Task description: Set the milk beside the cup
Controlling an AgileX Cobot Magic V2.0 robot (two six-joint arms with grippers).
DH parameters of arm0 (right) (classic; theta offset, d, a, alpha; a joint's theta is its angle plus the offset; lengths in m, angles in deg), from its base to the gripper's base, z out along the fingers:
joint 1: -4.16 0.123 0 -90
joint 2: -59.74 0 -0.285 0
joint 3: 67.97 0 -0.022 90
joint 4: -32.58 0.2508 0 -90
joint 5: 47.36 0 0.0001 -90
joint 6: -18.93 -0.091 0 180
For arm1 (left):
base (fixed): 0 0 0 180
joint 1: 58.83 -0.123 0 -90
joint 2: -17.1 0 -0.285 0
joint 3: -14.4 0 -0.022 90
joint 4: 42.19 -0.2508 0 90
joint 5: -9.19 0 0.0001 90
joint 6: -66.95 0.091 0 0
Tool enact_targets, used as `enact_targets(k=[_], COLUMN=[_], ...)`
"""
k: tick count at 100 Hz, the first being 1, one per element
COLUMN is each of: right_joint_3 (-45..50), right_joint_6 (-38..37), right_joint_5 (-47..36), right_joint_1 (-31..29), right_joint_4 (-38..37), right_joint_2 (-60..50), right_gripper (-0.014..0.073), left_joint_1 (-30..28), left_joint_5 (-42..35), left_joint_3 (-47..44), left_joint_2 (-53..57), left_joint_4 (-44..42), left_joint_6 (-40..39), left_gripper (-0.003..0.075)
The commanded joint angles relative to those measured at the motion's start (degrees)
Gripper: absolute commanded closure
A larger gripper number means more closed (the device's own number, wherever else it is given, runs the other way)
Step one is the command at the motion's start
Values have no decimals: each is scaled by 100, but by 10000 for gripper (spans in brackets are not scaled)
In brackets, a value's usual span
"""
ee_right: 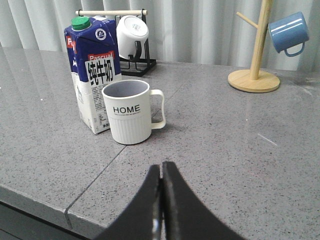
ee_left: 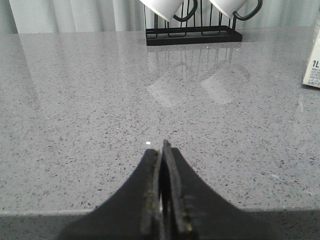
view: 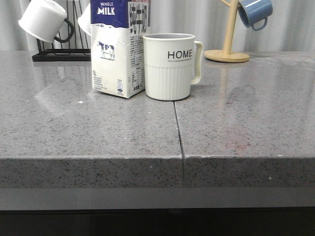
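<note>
The milk (view: 118, 49) stands upright on the table (view: 98, 132), just left of the cup (view: 170, 66) and touching or nearly touching it, which looks like the side-by-side placing the task asks for. Both end effectors, left (ee_left: 161, 190) and right (ee_right: 161, 200), are closed on nothing and sit at the near edge, well apart from the pair, probably so neither gets knocked.

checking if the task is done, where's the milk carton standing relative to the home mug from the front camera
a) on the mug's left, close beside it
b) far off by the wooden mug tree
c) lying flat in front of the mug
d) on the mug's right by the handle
a: the milk carton stands upright just left of the HOME mug, whose handle points the other way.
</note>
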Motion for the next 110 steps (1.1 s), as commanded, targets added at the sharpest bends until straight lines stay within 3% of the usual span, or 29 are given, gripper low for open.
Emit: enact_targets(k=[1, 43, 56, 82, 97, 110], right_joint_3=[-144, -144, -26, 1139, 1780, 2294], right_joint_6=[53, 53, 53, 47, 47, 47], right_joint_5=[-463, -468, -852, -2299, -2382, -2432], right_joint_1=[-10, -10, -115, -1486, -2349, -2649], right_joint_4=[0, 0, 0, 0, 0, 0], right_joint_2=[72, 72, 72, 72, -105, -563], right_gripper=[660, 660, 660, 660, 660, 660], left_joint_1=[-16, -16, -16, -16, -16, -16], left_joint_5=[-446, -446, -446, -446, -446, -446], left_joint_3=[-250, -250, -250, -250, -250, -250], left_joint_2=[176, 176, 176, 176, 176, 176], left_joint_4=[-11, -11, -11, -11, -11, -11], left_joint_6=[-63, -63, -63, -63, -63, -63], left_gripper=[741, 741, 741, 741, 741, 741])
